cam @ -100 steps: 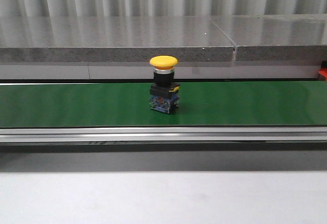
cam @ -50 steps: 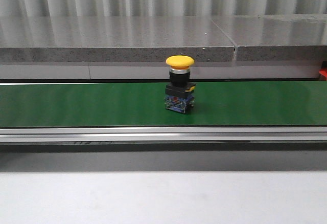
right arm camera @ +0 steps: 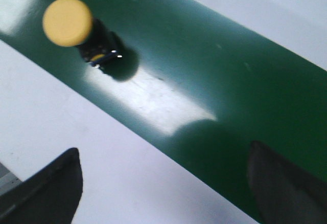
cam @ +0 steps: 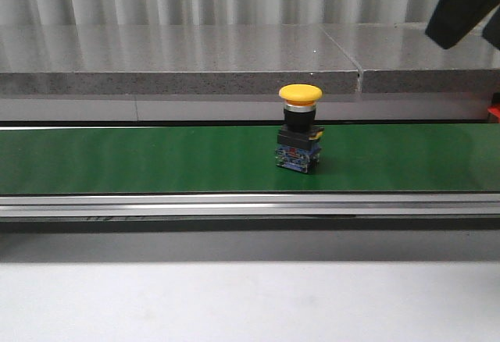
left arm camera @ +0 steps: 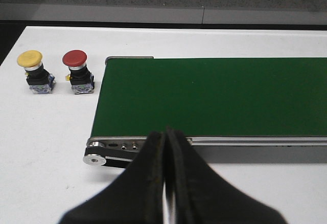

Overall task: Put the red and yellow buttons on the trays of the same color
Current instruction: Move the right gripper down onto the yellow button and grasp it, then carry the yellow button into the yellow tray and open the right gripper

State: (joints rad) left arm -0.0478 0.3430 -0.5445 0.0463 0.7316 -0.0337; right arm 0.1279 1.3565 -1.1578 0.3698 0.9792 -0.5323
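Observation:
A yellow button [cam: 300, 127] stands upright on the green conveyor belt [cam: 141, 158], right of centre; in the right wrist view this yellow button [right arm camera: 69, 24] is ahead of my right gripper [right arm camera: 163, 185]. That gripper is open and empty, hanging over the belt's edge, its fingers [right arm camera: 51, 188] wide apart. My left gripper [left arm camera: 166, 134] is shut on nothing, short of the belt's end. Another yellow button [left arm camera: 33, 71] and a red button [left arm camera: 77, 70] stand side by side on the white table beside that end. The trays are out of view.
A dark part of my right arm [cam: 462, 2] hangs at the upper right of the front view. A grey stone ledge [cam: 180, 61] runs behind the belt. The belt's roller [left arm camera: 95, 158] and metal rail [cam: 250, 204] border it.
The yellow button on the belt has travelled to the right. A dark part of my right arm has come into the front view at the upper right.

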